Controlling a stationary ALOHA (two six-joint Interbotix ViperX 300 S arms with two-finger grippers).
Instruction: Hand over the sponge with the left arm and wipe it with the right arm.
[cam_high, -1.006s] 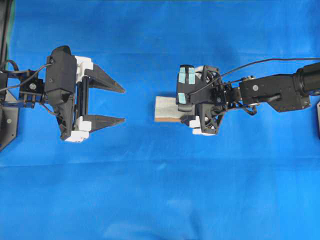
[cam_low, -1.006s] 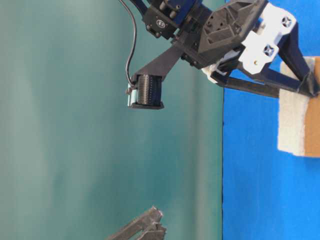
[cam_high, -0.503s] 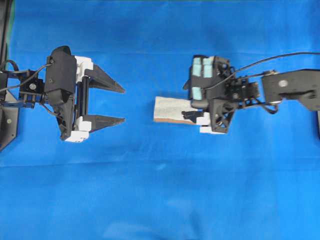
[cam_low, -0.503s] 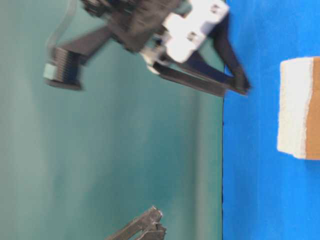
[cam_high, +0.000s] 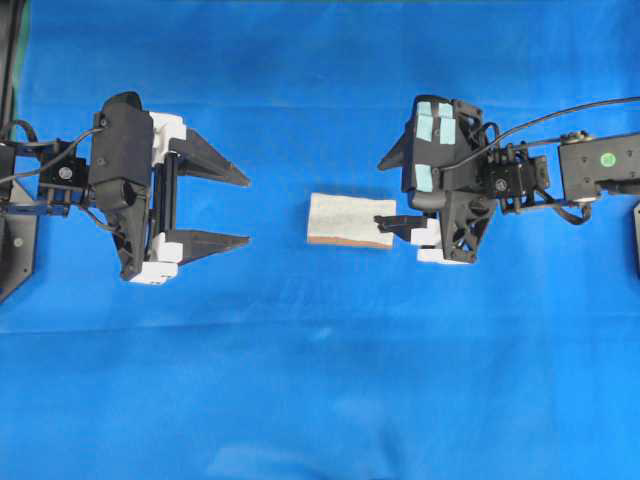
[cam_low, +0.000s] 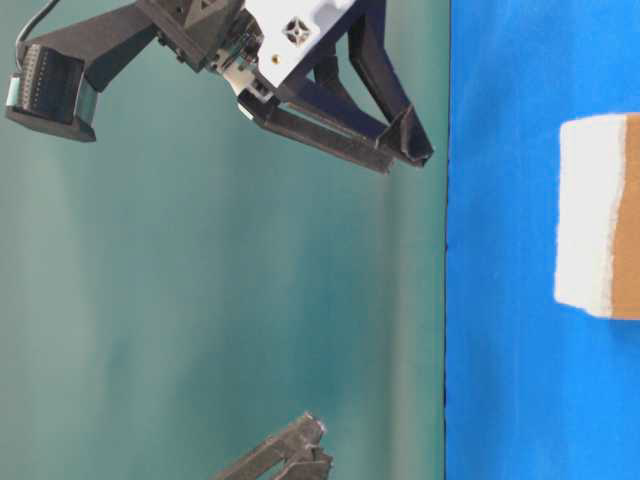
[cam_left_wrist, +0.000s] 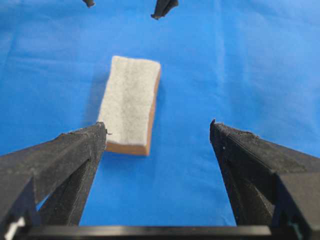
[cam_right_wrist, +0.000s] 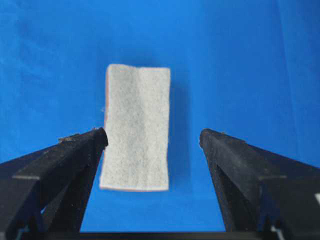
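Observation:
The sponge (cam_high: 348, 220) lies flat on the blue cloth between the two arms, pale speckled side up, with its orange-brown layer along the near edge. Nothing touches it. My left gripper (cam_high: 248, 211), with the plain black housing, is open to the sponge's left, a gap of cloth away. In the left wrist view the sponge (cam_left_wrist: 129, 104) sits ahead of the open left gripper (cam_left_wrist: 158, 127). My right gripper (cam_high: 379, 192), with teal patches, is open just right of the sponge and raised off the table (cam_low: 408, 160). Its wrist view looks down on the sponge (cam_right_wrist: 136, 126) past spread fingers (cam_right_wrist: 153, 134).
Blue cloth (cam_high: 320, 380) covers the whole table. A dark mount (cam_high: 12, 250) stands at the left edge, and another dark edge shows at the far right. A teal backdrop (cam_low: 200, 300) fills the table-level view beyond the table edge.
The right gripper stood low over the sponge's right end with its fingers about it. It has now lifted and drawn back to the right, still open. The sponge and left arm stayed put.

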